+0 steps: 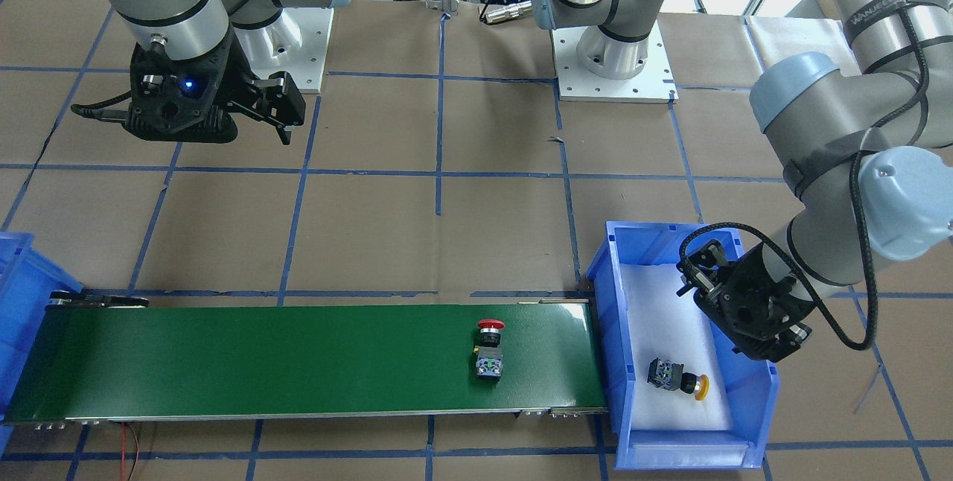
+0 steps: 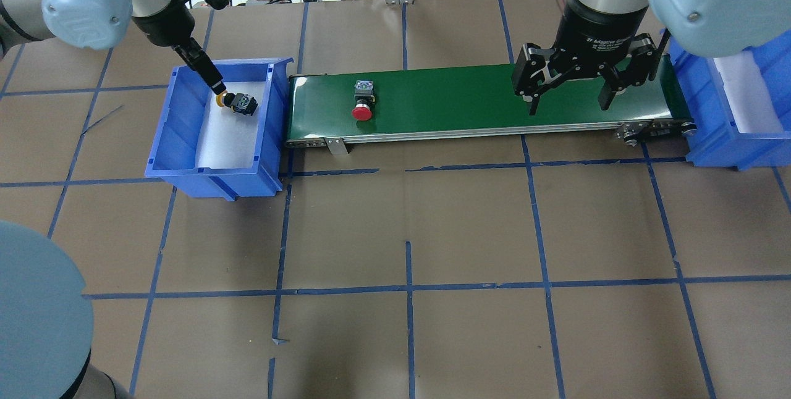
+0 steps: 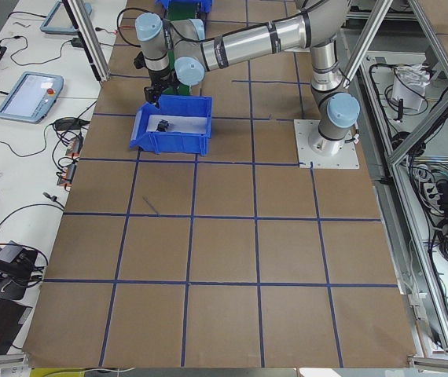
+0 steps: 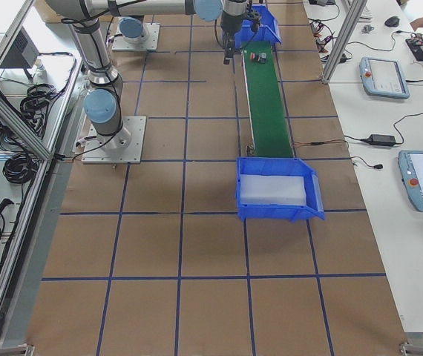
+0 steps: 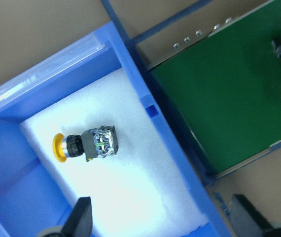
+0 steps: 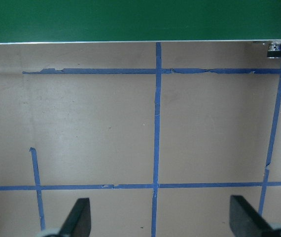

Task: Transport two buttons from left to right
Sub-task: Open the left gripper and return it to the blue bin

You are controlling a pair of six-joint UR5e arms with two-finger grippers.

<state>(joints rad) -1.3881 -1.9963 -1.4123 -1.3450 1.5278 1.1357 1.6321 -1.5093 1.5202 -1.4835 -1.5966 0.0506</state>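
Observation:
The red button (image 1: 489, 347) lies on its side on the green conveyor belt (image 1: 298, 362), near the belt's end by the left bin; it also shows in the overhead view (image 2: 363, 102). The yellow button (image 1: 676, 378) lies on its side on white foam in the left blue bin (image 1: 618, 332), and shows too in the overhead view (image 2: 238, 102) and the left wrist view (image 5: 86, 144). My left gripper (image 5: 162, 222) is open and empty, hovering over this bin (image 2: 213, 84), apart from the yellow button. My right gripper (image 2: 568, 99) is open and empty above the table beside the belt's right part (image 6: 160, 222).
A second blue bin (image 2: 729, 152) with white foam stands at the belt's right end. The table is brown paper with a blue tape grid (image 2: 408, 288). The arm bases (image 1: 614, 64) stand on white plates on the robot's side of the table.

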